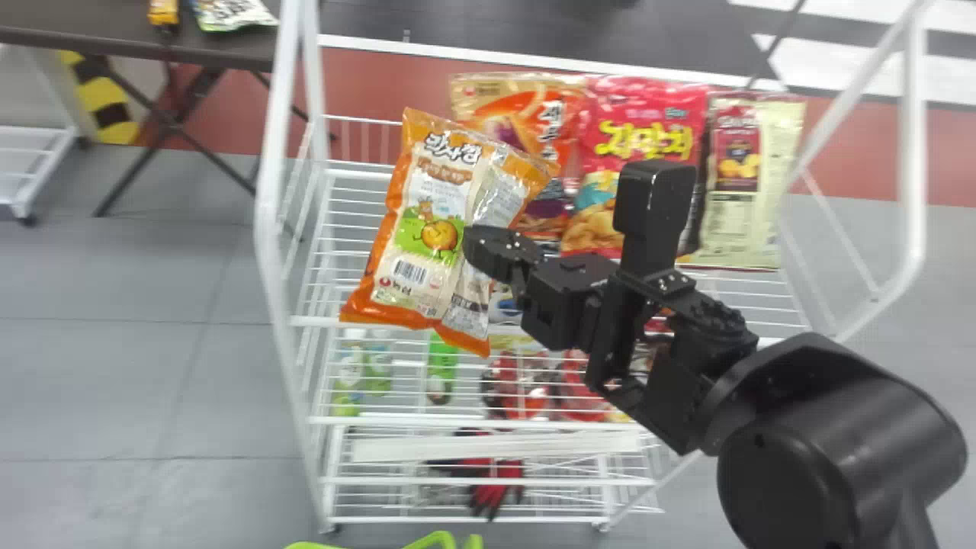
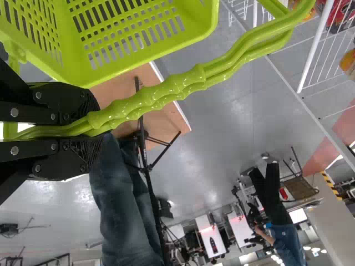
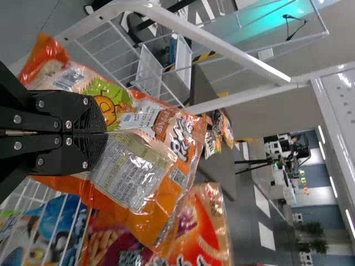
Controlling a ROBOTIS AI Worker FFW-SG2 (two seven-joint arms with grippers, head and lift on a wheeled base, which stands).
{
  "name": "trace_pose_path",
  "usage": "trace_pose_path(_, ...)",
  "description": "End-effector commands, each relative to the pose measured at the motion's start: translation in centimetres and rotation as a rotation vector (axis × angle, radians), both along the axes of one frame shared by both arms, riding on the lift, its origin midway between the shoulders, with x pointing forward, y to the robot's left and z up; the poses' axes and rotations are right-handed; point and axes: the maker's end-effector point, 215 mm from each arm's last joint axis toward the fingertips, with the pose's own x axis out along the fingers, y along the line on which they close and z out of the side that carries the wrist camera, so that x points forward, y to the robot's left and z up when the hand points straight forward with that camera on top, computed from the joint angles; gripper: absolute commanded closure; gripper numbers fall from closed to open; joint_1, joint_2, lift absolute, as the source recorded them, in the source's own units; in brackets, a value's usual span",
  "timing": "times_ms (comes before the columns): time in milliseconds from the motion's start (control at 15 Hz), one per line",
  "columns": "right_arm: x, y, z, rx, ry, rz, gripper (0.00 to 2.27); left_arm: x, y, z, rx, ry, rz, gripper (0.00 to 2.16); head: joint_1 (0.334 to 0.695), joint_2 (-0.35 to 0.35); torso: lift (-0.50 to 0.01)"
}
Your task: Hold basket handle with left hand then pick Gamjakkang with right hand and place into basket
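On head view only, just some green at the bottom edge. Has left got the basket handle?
Observer: Yes. In the left wrist view the left gripper is shut on the handle, its two side-by-side bars pinched together.

Operator: On the ribbed part?

Observer: No, on the smooth stretch next to it. The ribbed part runs on past the fingertips.

Operator: Right arm blocks my look at its pinch. How is the Gamjakkang bag held?

Observer: From the right wrist view, the right gripper's fingers are closed together on a crease in the Gamjakkang bag, well in from its ends.
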Motion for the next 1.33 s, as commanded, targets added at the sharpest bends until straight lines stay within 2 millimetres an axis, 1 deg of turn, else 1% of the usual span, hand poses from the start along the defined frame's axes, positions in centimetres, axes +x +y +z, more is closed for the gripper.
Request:
trace_pose_path(0,-2.5,-3.5,0.7,-0.010,0.033,-0.020,2.25,0.1,0.0,0.1,-0.004,-0.002,0.001,2.14,0.695,-0.294,-0.019)
trace_pose_path(67,-4.0,-4.9,0.9,-0.001,0.065,-0.025,2.25,0.2,0.0,0.2,-0.009,-0.006,0.004,2.14,0.695,-0.350,-0.019)
trace_pose_path(200,-6.9,-7.1,0.9,0.009,0.126,-0.020,2.25,0.1,-0.1,0.1,-0.012,-0.006,0.004,2.14,0.695,-0.350,-0.019)
trace_pose_path(267,-8.8,-8.1,0.5,0.016,0.166,-0.017,2.25,0.1,-0.1,0.1,-0.011,-0.009,0.005,2.14,0.695,-0.350,-0.019)
trace_pose_path(333,-10.0,-8.8,1.5,0.056,0.156,-0.028,2.25,0.1,-0.1,0.1,-0.011,-0.009,0.005,2.14,0.695,-0.350,-0.019)
trace_pose_path(400,-11.3,-9.9,1.4,0.063,0.178,-0.039,2.25,0.2,-0.1,0.1,-0.010,-0.009,0.006,2.14,0.695,-0.350,-0.019)
trace_pose_path(467,-14.0,-10.9,-0.5,0.048,0.283,-0.030,2.25,0.2,-0.2,0.2,-0.012,-0.011,0.008,2.14,0.695,-0.350,-0.019)
trace_pose_path(533,-15.5,-12.1,-1.3,0.051,0.347,-0.034,2.25,0.2,-0.3,0.2,-0.014,-0.013,0.009,2.14,0.695,-0.350,-0.019)
trace_pose_path(600,-17.7,-13.5,-2.1,0.068,0.427,-0.039,2.25,0.3,-0.3,0.3,-0.016,-0.015,0.010,2.14,0.695,-0.350,-0.019)
trace_pose_path(667,-19.1,-14.6,-2.5,0.087,0.477,-0.047,2.25,0.6,-0.3,0.3,-0.018,-0.024,0.015,2.14,0.695,-0.350,-0.019)
trace_pose_path(800,-19.5,-16.7,-1.5,0.122,0.460,-0.071,2.25,1.0,-0.5,0.6,-0.028,-0.045,0.020,2.14,0.695,-0.350,-0.019)
trace_pose_path(933,-20.3,-17.6,-1.3,0.163,0.466,-0.085,2.25,1.3,-0.8,1.4,-0.044,-0.061,0.022,2.14,0.695,-0.350,-0.019)
trace_pose_path(1133,-21.4,-18.5,-3.3,0.188,0.523,-0.102,2.25,2.4,-1.1,2.9,-0.061,-0.101,0.025,2.14,0.695,-0.350,-0.019)
trace_pose_path(1267,-22.1,-18.6,-5.3,0.168,0.573,-0.111,2.25,2.6,-0.9,3.2,-0.064,-0.106,0.031,2.14,0.695,-0.350,-0.019)
